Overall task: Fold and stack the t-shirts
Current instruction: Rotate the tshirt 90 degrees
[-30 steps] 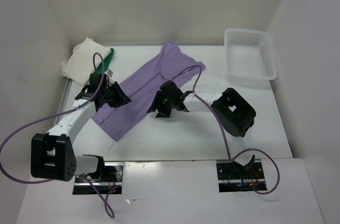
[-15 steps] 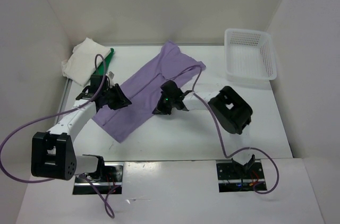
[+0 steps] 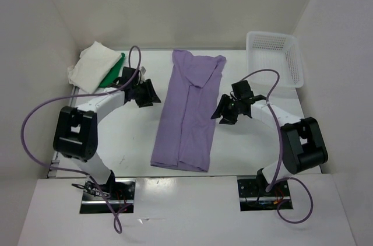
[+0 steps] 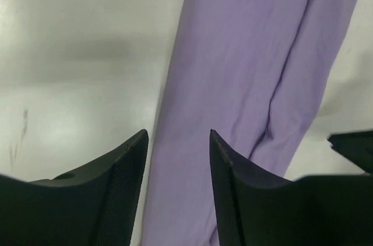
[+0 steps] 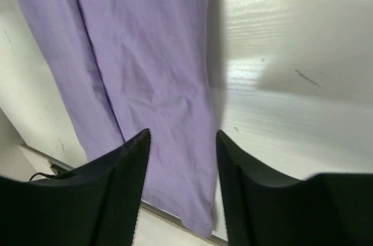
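Observation:
The light purple t-shirt (image 3: 187, 112) lies folded lengthwise as a long strip running from the back of the table toward the front. It fills much of the left wrist view (image 4: 250, 83) and the right wrist view (image 5: 140, 65). A white-cream t-shirt (image 3: 92, 66) sits folded at the back left, with the bright green t-shirt (image 3: 112, 72) peeking out under its right edge. My left gripper (image 3: 152, 95) hovers open just left of the purple strip, nothing between its fingers. My right gripper (image 3: 221, 112) hovers open at the strip's right edge, also empty.
A white lattice basket (image 3: 274, 66) stands at the back right. White walls enclose the table on the left, back and right. Purple cables loop off both arms. The arm bases sit at the near edge.
The purple shirt has swung from a diagonal lie to straight front-to-back. Both grippers have let go of it and moved apart, left to its left side, right to its right side.

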You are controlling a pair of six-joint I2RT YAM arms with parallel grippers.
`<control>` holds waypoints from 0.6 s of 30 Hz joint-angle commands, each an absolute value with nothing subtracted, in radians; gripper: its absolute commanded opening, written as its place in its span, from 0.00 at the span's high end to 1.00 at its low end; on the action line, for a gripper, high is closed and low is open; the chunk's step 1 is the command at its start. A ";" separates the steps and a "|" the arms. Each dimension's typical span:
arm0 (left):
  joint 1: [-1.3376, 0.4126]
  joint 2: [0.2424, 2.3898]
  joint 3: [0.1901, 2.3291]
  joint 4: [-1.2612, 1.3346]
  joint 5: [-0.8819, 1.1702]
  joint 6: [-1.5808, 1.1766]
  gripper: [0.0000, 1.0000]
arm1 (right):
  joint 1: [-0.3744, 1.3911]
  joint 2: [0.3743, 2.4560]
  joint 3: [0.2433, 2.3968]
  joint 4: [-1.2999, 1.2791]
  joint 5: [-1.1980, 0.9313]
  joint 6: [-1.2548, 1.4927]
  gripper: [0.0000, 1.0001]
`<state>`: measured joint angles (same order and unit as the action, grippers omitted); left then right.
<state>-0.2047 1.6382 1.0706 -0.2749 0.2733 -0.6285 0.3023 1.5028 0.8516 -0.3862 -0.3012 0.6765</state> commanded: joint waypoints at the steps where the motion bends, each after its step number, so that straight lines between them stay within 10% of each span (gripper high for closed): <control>1: -0.216 1.799 1.188 -0.196 0.251 -0.600 0.44 | 0.270 1.483 0.900 -0.396 -0.347 0.618 0.48; 8: -0.216 2.094 1.416 -0.173 0.305 -0.600 0.41 | 0.270 1.463 0.839 -0.330 -0.399 0.641 0.54; 18: -0.216 2.223 1.517 -0.094 0.394 -0.664 0.89 | 0.270 1.439 0.799 -0.311 -0.390 0.650 0.54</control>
